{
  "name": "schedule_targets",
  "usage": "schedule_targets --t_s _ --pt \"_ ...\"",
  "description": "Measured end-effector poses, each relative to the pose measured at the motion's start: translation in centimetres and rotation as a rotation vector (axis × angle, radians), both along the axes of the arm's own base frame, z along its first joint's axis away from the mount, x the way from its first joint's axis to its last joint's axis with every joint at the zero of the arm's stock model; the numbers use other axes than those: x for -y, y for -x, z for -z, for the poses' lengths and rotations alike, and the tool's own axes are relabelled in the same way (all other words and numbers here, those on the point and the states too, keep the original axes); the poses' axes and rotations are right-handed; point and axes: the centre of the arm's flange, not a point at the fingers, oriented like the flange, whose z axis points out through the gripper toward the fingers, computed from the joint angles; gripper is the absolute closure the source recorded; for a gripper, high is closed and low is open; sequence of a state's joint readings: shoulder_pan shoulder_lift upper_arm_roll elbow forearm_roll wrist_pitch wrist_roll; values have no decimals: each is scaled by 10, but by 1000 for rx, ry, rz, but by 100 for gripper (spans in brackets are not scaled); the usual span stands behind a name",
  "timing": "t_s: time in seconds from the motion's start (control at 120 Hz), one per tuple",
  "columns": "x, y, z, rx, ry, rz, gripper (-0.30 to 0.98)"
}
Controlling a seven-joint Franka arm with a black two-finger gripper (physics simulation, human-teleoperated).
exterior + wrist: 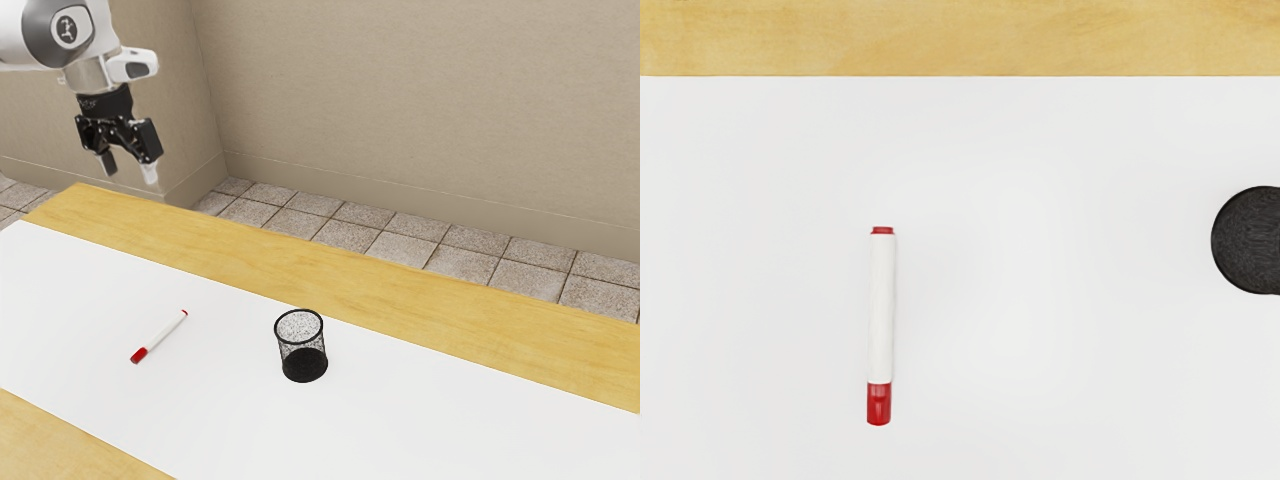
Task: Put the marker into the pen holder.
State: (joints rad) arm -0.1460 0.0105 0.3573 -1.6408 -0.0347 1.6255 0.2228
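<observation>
Exterior view shows marker and arm logo (unreadable).

A plain room, kind unclear — beige walls, floor tiles, wooden table.

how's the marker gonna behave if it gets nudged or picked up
The marker will probably roll if nudged sideways, since its barrel looks round and it lies flat on the smooth white surface. It looks slim and rigid, so it should likely stay straight when lifted. The barrel seems smooth, so it might twist a little in a loose grip.
</observation>
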Motion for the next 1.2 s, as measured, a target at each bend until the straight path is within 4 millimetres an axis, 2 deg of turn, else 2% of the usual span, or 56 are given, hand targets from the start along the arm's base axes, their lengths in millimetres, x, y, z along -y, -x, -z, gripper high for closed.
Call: schedule_targets --t_s 0.133,0.217,0.308,0.425,0.525,0.592,0.675,0.792,0.883,0.95,1.042,1.2 --pt "-8 0 0 8 -3 -7 0" --pt "-9 1 12 -9 -2 -9 0" --pt "-6 6 80 -76 6 -5 0" --pt "7 3 151 -110 -14 17 0" --pt "44 -11 188 -118 -32 78 0" --pt "47 -12 210 -120 -37 82 0" --pt "31 -10 225 -107 -42 53 0" --pt "25 -17 247 -95 -51 44 0" --pt "7 -20 265 -81 -22 1 0" --pt "2 -24 277 -77 -14 -6 0" --pt "-1 -29 285 -68 -14 1 5" --pt "-22 -39 295 -57 -30 8 17"
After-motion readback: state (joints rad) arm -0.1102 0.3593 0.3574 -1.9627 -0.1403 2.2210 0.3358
